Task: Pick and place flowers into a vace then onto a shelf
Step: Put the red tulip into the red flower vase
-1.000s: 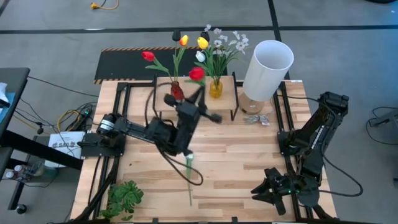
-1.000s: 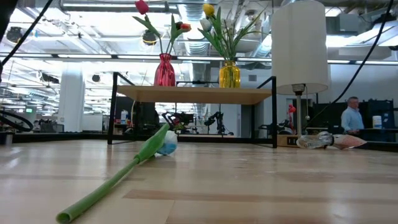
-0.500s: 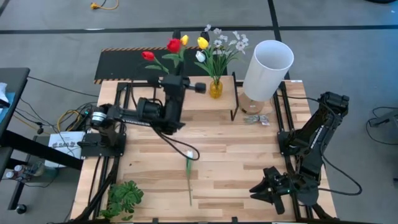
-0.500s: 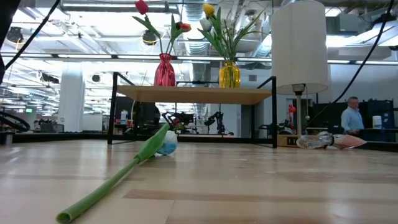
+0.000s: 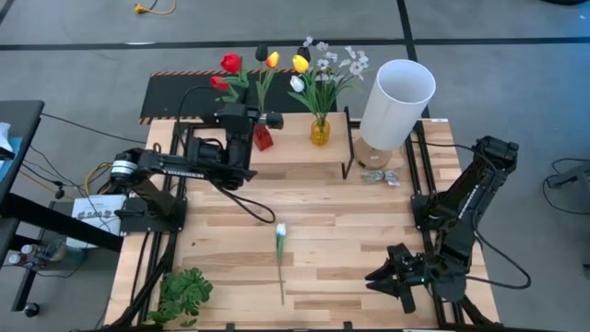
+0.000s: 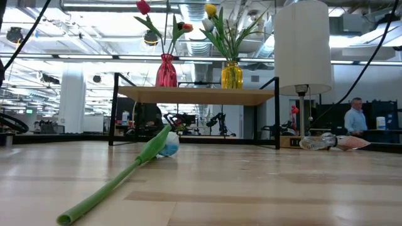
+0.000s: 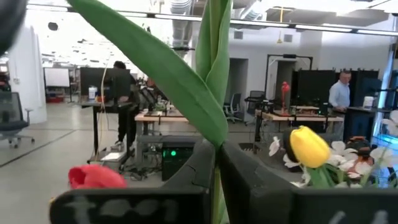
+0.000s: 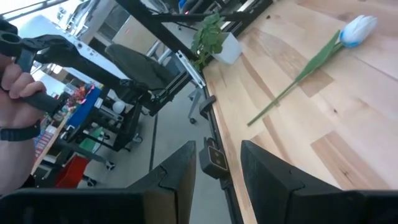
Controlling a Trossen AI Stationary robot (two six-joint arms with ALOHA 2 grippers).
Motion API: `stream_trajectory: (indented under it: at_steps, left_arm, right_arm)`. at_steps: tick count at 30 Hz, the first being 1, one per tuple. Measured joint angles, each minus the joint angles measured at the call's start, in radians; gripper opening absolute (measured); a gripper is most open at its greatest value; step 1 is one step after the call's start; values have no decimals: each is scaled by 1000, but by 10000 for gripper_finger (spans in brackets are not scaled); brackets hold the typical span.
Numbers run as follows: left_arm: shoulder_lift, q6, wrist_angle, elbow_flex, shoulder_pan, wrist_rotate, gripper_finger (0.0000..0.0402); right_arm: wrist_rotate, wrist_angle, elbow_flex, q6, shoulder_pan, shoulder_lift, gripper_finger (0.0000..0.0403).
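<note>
My left gripper hovers over the left end of the light-wood shelf, shut on a red tulip. Its green stem and leaf rise between the fingers. Just beside it the red vase stands on the shelf, partly hidden, holding a red tulip and a yellow one. The yellow vase with white blossoms stands on the right part of the shelf. A white tulip lies flat on the table, away from both grippers. My right gripper waits open at the near right corner. My left gripper pinches the red tulip's green stem between its two fingers, just below where a long leaf branches off. The fingers lie about level and across the stem. The tulip stands upright, lifted clear, with its head above the gripper; its lower end is hidden.
A tall white lamp stands at the shelf's right end, with a crumpled wrapper at its foot. A leafy green sprig lies at the near left corner. A black striped panel lies beyond the far edge. People stand in the room behind.
My left gripper has carried the red tulip from above the shelf's front edge toward the table's far left, to the shelf's left end by the red vase. It stayed shut. The tulip's head now stands past the shelf's far edge.
</note>
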Motion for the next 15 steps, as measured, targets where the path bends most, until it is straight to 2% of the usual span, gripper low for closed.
stream_trajectory:
  at_steps: [5, 15]
  left_arm:
    - [-21, -69, -3, -60, 20, -4, 0]
    - [-22, -135, -11, -64, 54, -22, 0]
  right_arm:
    - [-14, 4, 0, 0, -15, 0, 118]
    - [-16, 21, 0, 0, -22, 0, 118]
